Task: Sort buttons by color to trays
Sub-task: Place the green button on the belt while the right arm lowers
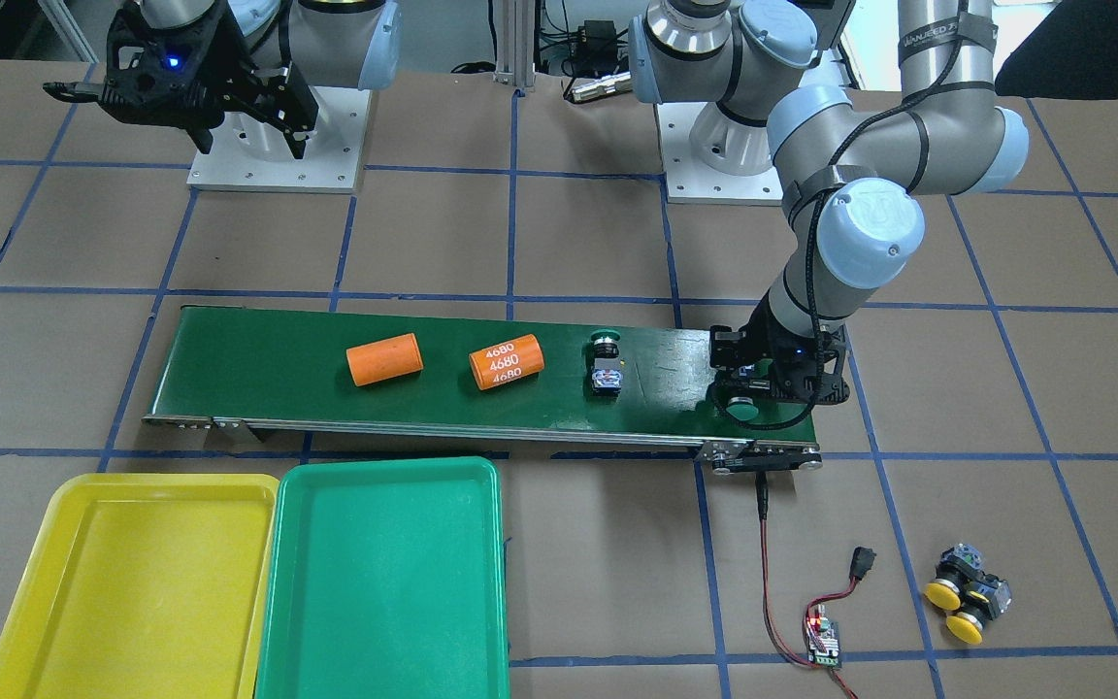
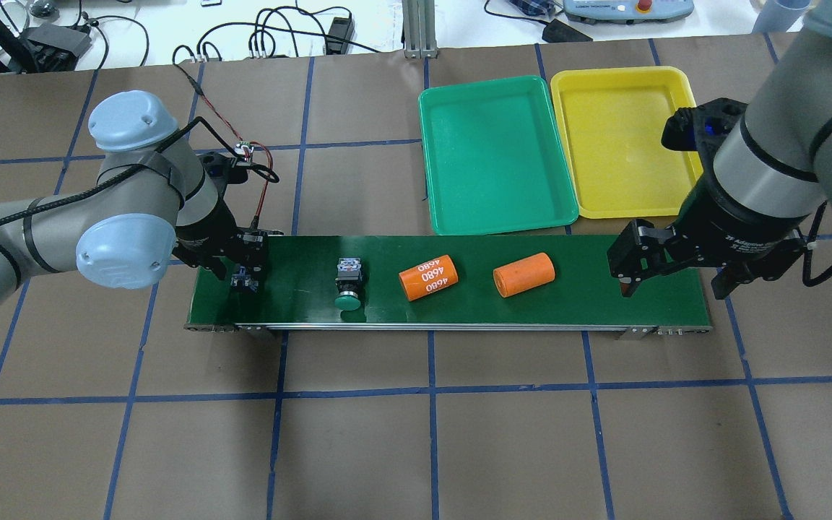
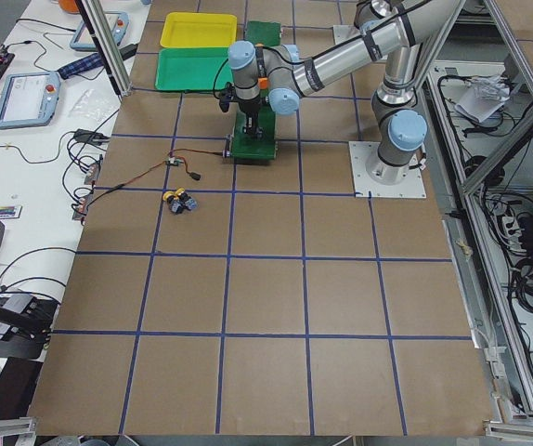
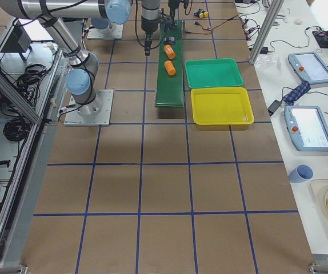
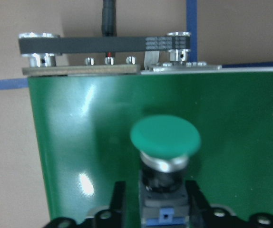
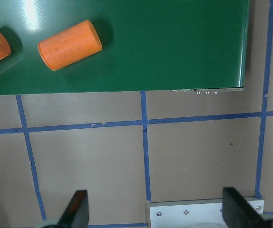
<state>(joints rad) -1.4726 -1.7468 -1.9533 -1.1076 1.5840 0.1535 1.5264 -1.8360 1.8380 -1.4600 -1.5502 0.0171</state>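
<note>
My left gripper is half open around the black body of a green-capped button that lies on the end of the dark-green conveyor belt; it also shows in the front view. A second green button lies further along the belt. Two yellow-capped buttons lie together on the table beyond that belt end. My right gripper is open and empty, held high over the belt's other end. The green tray and the yellow tray sit side by side, both bare.
Two orange cylinders lie on the belt, one plain and one marked 4680. A small circuit board with red and black wires lies near the belt's left-arm end. Brown table with a blue tape grid.
</note>
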